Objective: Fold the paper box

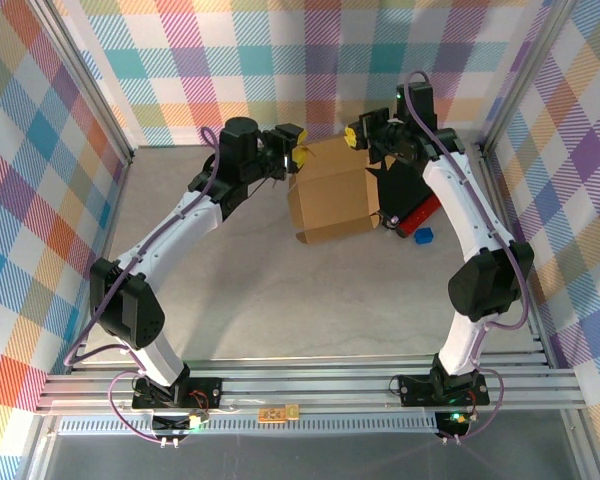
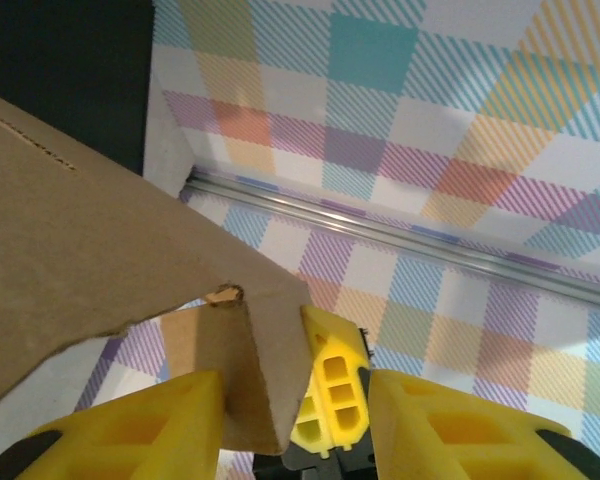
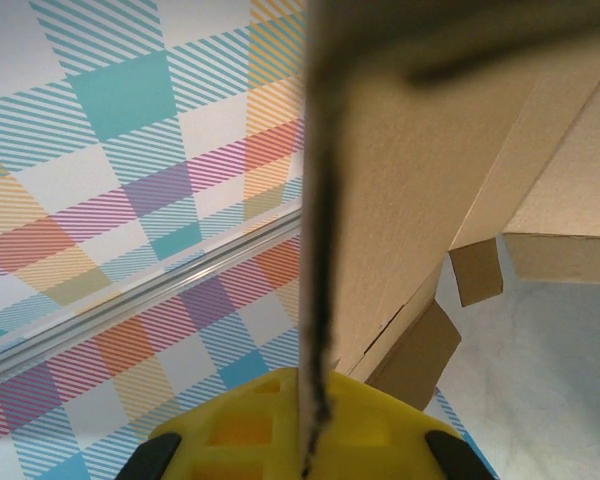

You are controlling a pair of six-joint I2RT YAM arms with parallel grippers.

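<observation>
Closest to the overhead camera: aluminium rail (image 1: 310, 390) across the near edge, both arm bases bolted onto it. Beyond that, pale grey table (image 1: 260, 300), walled by bright plaid panels (image 1: 40, 150). Reaching up and inward from the bases, left arm (image 1: 170, 235) and right arm (image 1: 460, 215), white with black joints, converging on the far middle of the table. Between their wrists, the paper box (image 1: 330, 190): plain brown cardboard, partly raised into shape, standing on the table at the far centre. Right behind its right side, black case (image 1: 395, 185), upright; contact between the two not clear. At the box's upper left corner, left gripper (image 1: 298, 155), yellow fingers spread, straddling a small corner flap without pinching it; from the left wrist, a gap visible between flap and one finger. At the box's upper right edge, right gripper (image 1: 355, 133), clamped tight on a thin cardboard panel, edge of that panel running straight down between the yellow fingers in the right wrist view. Right of the box, at the case's foot, red object (image 1: 420, 215) lying flat on the table. Just beside that, nearer the right arm, small blue object (image 1: 425, 236).
</observation>
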